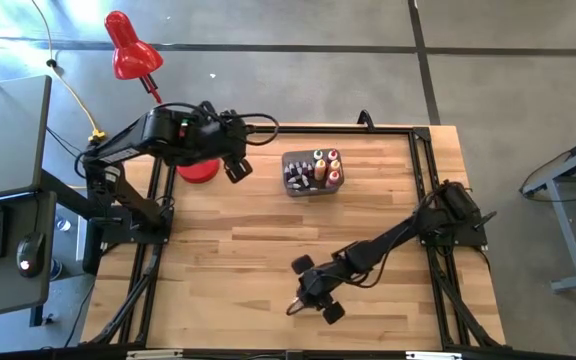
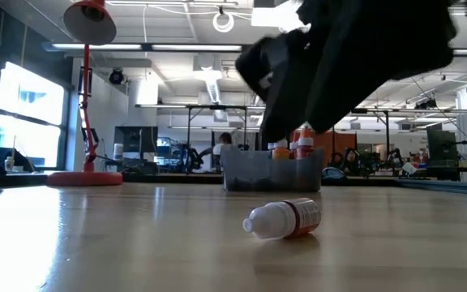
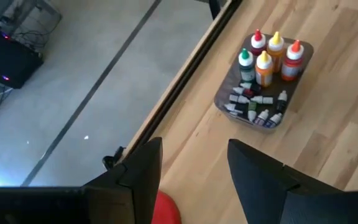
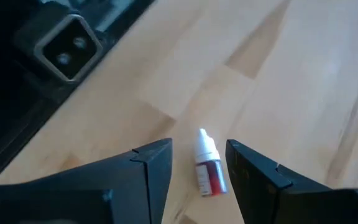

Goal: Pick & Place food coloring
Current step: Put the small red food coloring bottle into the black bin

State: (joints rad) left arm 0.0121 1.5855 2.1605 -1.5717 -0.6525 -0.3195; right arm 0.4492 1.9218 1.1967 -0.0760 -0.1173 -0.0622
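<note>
My right gripper [image 4: 197, 163] hangs open above the lying red bottle [image 4: 207, 165] near the worktop's front edge; I should descend straight, then close across its body.

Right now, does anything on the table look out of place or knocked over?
One small red food coloring bottle lies on its side on the bare wood, apart from the tub where the other bottles sit. The right tool hangs open above it. Nothing looks spilled.
</note>
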